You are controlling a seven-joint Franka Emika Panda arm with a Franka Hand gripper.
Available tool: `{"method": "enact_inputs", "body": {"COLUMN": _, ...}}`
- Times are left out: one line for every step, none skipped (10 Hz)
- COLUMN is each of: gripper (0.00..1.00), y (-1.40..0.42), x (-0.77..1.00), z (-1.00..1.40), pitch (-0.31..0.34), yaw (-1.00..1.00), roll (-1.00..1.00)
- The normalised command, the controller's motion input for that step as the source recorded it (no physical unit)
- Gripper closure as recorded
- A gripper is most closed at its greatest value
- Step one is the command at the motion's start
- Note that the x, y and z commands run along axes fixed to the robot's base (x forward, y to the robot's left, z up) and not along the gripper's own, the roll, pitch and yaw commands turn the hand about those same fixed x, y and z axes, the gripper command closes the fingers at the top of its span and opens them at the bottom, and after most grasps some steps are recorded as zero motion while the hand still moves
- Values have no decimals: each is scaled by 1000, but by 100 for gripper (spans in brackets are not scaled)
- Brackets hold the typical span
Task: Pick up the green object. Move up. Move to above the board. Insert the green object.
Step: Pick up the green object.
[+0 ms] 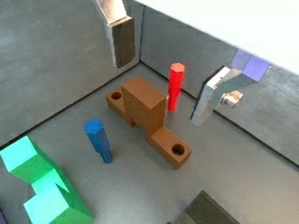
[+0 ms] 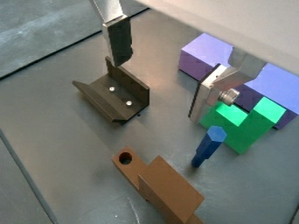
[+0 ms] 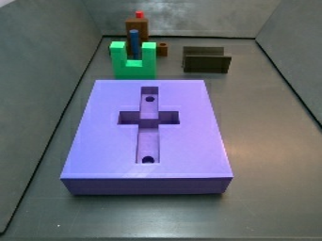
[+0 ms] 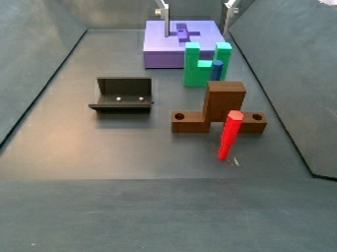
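Your gripper point(image 2: 163, 70) hung open and empty above the surface point(image 4: 79, 148); the green object point(image 4: 204, 61) stood beside the board point(image 4: 168, 44). Descending off-centre risked knocking the neighbouring blue peg point(image 2: 209, 144).

Green object point(image 3: 131, 56), purple board point(image 3: 189, 132), silver gripper point(image 2: 163, 63)

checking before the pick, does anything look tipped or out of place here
Only the red peg: it stands loose on the floor beside the brown block and seems to lean, though that may be perspective. The gripper hangs open above them, holding nothing.
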Motion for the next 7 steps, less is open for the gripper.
{"method": "enact_inputs", "body": {"gripper": 0, "y": 0, "x": -100, "z": -120, "pitch": 0, "yaw": 0, "roll": 20}}
{"method": "enact_inputs", "body": {"gripper": 0, "y": -143, "x": 80, "z": 0, "pitch": 87, "yaw": 0, "roll": 129}}
{"method": "enact_inputs", "body": {"gripper": 0, "y": -74, "x": 157, "z": -51, "pitch": 6, "yaw": -43, "roll": 0}}
{"method": "enact_inputs", "body": {"gripper": 0, "y": -569, "x": 140, "z": -80, "pitch": 4, "yaw": -11, "roll": 0}}
{"method": "enact_inputs", "body": {"gripper": 0, "y": -783, "x": 60, "z": 0, "pitch": -33, "yaw": -71, "roll": -153}}
{"method": "enact_inputs", "body": {"gripper": 0, "y": -786, "x": 111, "z": -29, "pitch": -49, "yaw": -71, "roll": -161}}
{"method": "enact_inputs", "body": {"gripper": 0, "y": -643, "x": 189, "z": -254, "pitch": -66, "yaw": -6, "roll": -221}}
